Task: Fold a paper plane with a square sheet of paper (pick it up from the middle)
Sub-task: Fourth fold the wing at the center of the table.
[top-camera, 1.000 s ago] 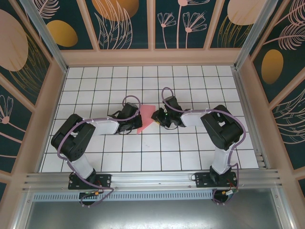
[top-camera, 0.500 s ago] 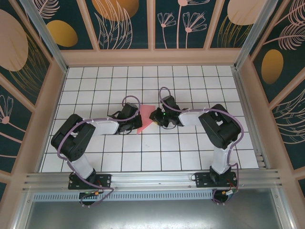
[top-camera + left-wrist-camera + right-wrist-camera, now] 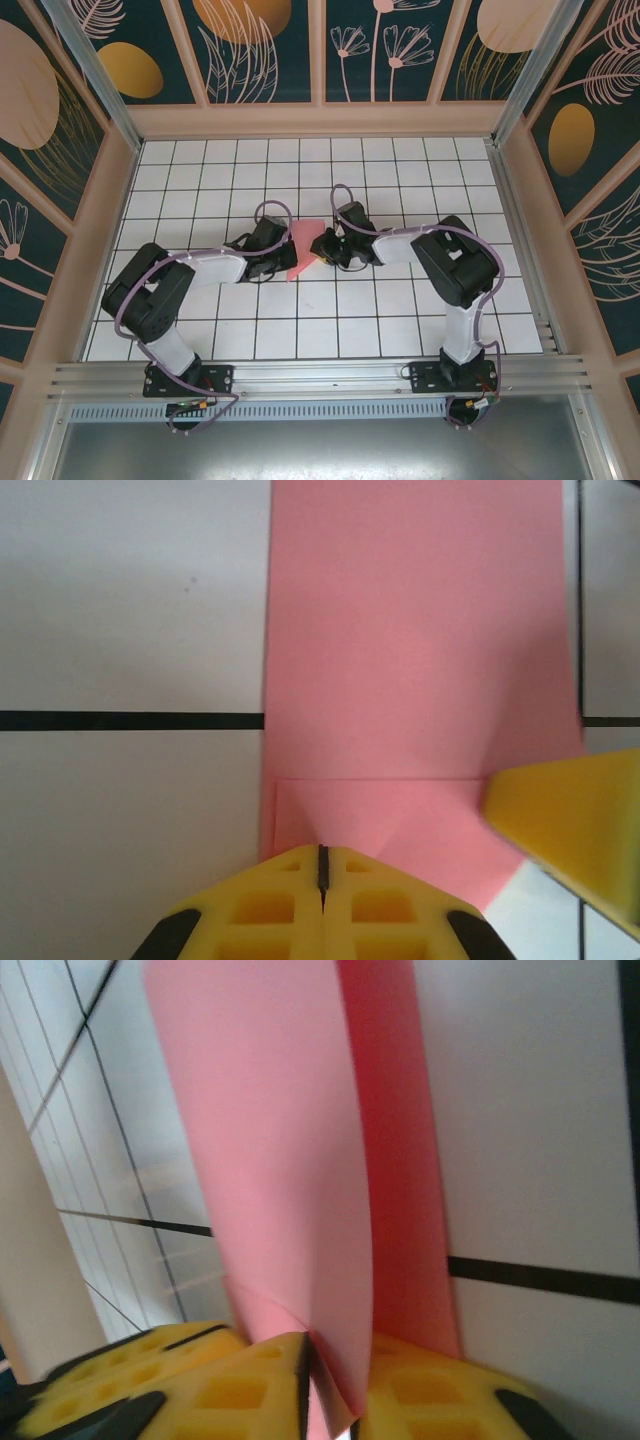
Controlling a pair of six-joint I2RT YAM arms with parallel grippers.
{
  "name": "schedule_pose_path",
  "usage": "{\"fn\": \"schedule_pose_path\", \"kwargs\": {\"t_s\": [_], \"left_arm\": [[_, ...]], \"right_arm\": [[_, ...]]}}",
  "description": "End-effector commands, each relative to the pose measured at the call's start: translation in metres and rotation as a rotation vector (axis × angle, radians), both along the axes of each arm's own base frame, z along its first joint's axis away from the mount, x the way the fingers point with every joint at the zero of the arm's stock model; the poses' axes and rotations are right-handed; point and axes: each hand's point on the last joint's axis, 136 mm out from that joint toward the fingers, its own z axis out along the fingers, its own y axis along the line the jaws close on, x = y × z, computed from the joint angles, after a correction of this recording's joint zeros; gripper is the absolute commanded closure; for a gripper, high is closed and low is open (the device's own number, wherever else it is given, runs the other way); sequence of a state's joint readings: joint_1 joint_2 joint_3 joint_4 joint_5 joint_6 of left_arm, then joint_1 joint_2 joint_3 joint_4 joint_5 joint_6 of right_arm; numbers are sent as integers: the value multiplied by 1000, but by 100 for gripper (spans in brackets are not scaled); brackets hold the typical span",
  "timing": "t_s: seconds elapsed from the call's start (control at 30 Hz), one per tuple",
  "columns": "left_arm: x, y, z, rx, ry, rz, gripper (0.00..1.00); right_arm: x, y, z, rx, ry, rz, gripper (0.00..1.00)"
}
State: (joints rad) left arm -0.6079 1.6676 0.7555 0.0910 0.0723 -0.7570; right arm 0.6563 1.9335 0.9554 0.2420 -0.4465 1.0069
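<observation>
The square sheet of paper [image 3: 305, 238], salmon pink and folded into a narrow strip, lies on the white tiles between my two grippers. In the left wrist view the paper [image 3: 420, 660] stretches away flat, with a creased triangle at its near end. My left gripper [image 3: 322, 855] is shut, its tips resting on that near end [image 3: 286, 260]. My right gripper [image 3: 335, 1365] is closing on a raised flap of the paper [image 3: 270, 1160], which stands up and curves from between its fingers. From above, that gripper [image 3: 319, 250] is at the paper's right edge.
The floor is white tiles with black grid lines [image 3: 400, 310], walled by a low pink rim [image 3: 320, 122] and patterned panels. The right gripper's yellow finger [image 3: 575, 830] juts into the left wrist view beside the paper. Both arms bend inward over the middle tiles.
My right gripper has slid a little to the left, up to the paper's edge, and is closing on the flap. The left gripper has stayed in place.
</observation>
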Motion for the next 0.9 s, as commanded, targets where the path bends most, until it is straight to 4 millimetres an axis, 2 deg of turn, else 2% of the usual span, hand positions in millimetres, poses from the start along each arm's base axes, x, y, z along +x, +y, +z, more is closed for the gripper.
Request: {"fn": "schedule_pose_path", "kwargs": {"t_s": [0.0,0.17,0.4,0.5,0.67,0.87], "left_arm": [[3,-1,24,-20,-53,-27,88],[7,-7,61,-78,-154,-48,72],[2,-18,115,-203,-342,-140,52],[-3,-22,133,-241,-426,-190,39],[-14,-27,137,-283,-516,-269,21],[-28,-34,128,-248,-639,-378,14]], "right_arm": [[8,11,10,47,-15,8,89],[12,-10,27,3,-53,-85,100],[6,-56,58,-118,-125,-230,100],[3,-71,69,-145,-136,-284,100],[0,-77,68,-125,-82,-353,100],[5,-67,53,-60,39,-406,100]]}}
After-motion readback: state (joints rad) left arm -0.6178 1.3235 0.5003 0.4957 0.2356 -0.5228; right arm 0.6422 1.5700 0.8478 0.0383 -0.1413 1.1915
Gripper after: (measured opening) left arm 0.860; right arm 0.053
